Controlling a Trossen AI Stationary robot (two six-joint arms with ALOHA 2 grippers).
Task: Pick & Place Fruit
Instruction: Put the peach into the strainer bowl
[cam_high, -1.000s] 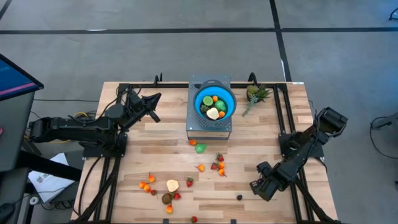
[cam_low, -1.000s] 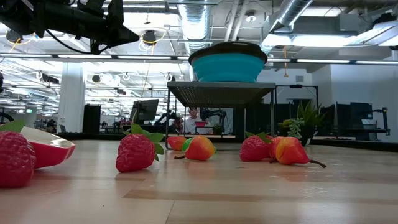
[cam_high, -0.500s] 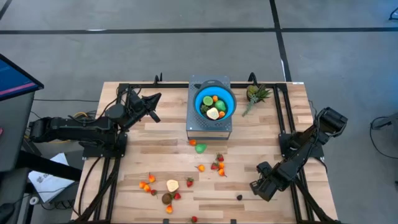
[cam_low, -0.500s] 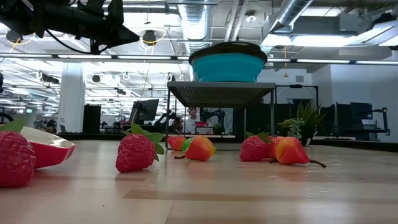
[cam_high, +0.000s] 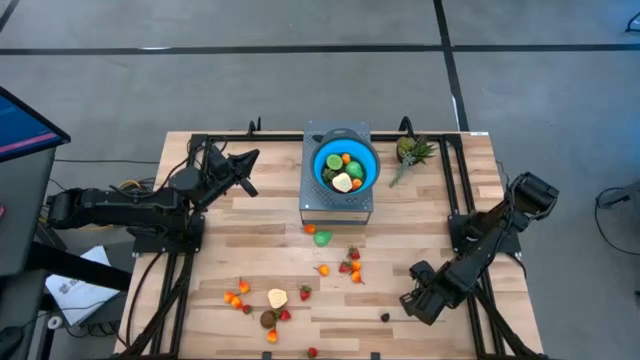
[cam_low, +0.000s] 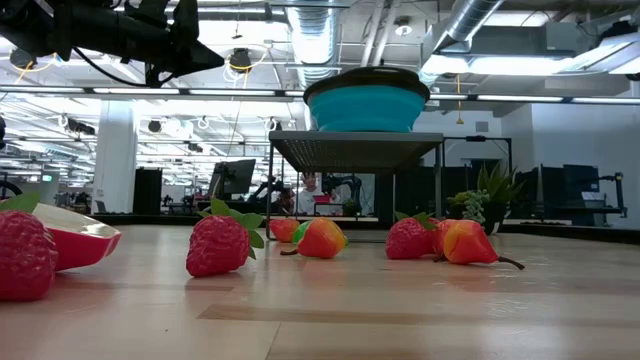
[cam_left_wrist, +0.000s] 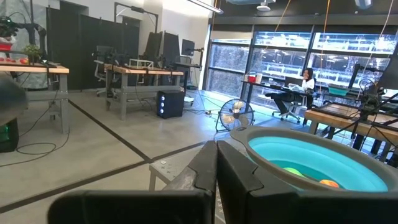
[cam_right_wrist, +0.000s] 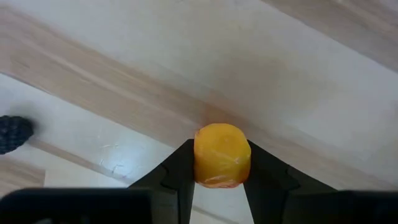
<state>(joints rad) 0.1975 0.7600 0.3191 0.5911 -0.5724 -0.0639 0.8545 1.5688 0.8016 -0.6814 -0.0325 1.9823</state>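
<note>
right gripper (cam_right_wrist: 222, 167) low over counter (cam_high: 250, 240), jaws clamped on orange fruit (cam_right_wrist: 222, 154) (pick step); next: lift, carry to blue bowl (cam_high: 345, 166). left gripper (cam_high: 240, 170) idle, jaws closed.

I see pale wood planks on the table (cam_high: 250, 240), matt, with fine grain lines in my right wrist view. The orange fruit (cam_right_wrist: 222, 154) pinched there looks smooth and waxy, like soft plastic. Beside it on the planks, a small dark fruit (cam_right_wrist: 12, 133) looks bumpy and dull. The right gripper's fingers (cam_right_wrist: 177, 171) are matt black plastic. The blue bowl (cam_low: 366, 104) has a smooth, slightly glossy plastic wall. Under the bowl, the grey stand (cam_low: 355, 148) looks like perforated metal. Near the bowl, the strawberries (cam_low: 219, 244) have a rough, pitted skin.
</note>
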